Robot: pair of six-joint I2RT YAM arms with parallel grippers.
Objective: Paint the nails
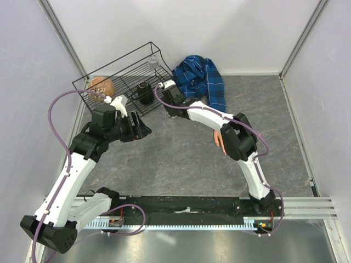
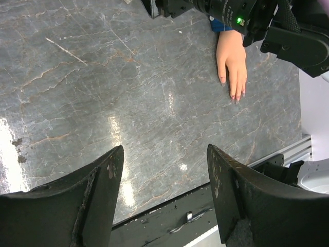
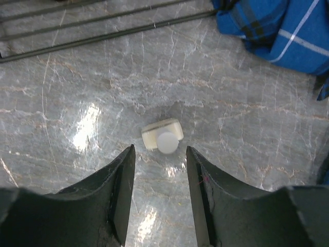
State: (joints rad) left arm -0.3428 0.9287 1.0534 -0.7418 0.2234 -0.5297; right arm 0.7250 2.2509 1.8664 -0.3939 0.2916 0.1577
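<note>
Step in hand looks like fetching the polish, not painting yet. Right claw hangs over the small white-capped bottle on the table, near the wire rack and the blue plaid cloth. Its jaws are apart on either side of the cap and grip nothing. Left claw is also spread and empty, hovering over bare table. Nails tip the mannequin hand, which lies flat with fingers toward the near edge, partly under the right arm in the top view and well apart from the bottle. Can't tell if any nail has polish. Next, probably: lower the right claw, pinch the bottle body squarely so it doesn't tip, and have the left claw unscrew the cap.
</note>
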